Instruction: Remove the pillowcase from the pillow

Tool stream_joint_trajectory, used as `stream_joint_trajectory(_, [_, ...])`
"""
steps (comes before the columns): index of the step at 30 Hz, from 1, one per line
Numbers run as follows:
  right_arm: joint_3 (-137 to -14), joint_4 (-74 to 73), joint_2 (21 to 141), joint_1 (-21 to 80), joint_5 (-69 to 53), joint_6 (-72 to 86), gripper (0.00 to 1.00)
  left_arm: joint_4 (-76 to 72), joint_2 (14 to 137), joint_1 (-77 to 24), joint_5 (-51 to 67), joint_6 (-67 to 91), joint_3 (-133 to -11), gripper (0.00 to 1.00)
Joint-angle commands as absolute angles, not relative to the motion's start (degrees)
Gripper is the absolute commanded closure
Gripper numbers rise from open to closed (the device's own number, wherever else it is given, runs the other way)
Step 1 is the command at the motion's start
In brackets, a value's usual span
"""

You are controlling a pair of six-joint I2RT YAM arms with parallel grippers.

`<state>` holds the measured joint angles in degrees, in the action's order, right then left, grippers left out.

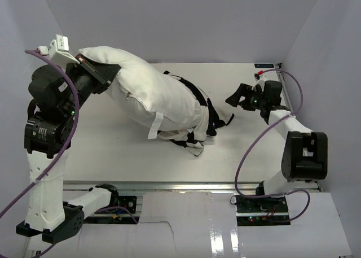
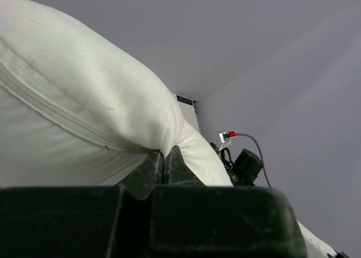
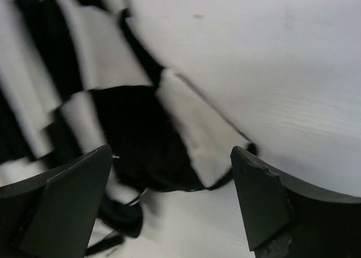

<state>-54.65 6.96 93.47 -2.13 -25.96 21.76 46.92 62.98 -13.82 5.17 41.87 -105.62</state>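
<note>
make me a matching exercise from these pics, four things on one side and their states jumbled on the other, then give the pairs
Things
1. left pincer
2. right pincer
3. plump plain white fabric pillow
4. black and white checkered fabric pillowcase

States
A. bunched at the pillow's low end, on the white table
B. open, holding nothing
C. one end lifted off the table
D. shut on a pillow corner

Pairs: 1-D, 2-B, 3-C, 4-A
</note>
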Motion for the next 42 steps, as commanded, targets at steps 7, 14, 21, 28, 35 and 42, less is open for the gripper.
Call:
stream_joint_trajectory(7, [-53.1, 4.9, 82.6, 11.8, -35.3, 7.3, 0.05, 38.2, 61.8, -13.6, 6.2, 41.1, -99.3, 1.0])
stream_joint_trajectory(14, [-56.5, 3.3, 92.4, 17.6, -33.5, 2.2, 0.05, 38.1, 60.7, -13.6, 6.0, 40.4, -98.0, 1.0])
stream_joint_trajectory(21, [-60.6, 6.1, 101.6, 16.1, -19.3, 11.8, 0.84, 38.2, 56.4, -13.6, 4.4, 36.7, -92.9, 1.0])
stream_joint_trajectory(28, [-53.5, 8.3, 103.1, 6.3, -7.4, 21.1, 0.92, 41.1, 61.4, -13.6, 12.6, 39.5, -103.9, 1.0])
stream_joint_trajectory(35, [-51.0, 10.2, 101.4, 1.5, -4.0, 24.3, 0.92, 44.7, 71.8, -13.6, 19.3, 46.6, -127.3, 1.0])
stream_joint_trajectory(42, [-51.9, 9.0, 103.8, -4.8, 0.8, 29.3, 0.92, 41.3, 71.5, -13.5, 21.8, 48.4, -122.4, 1.0])
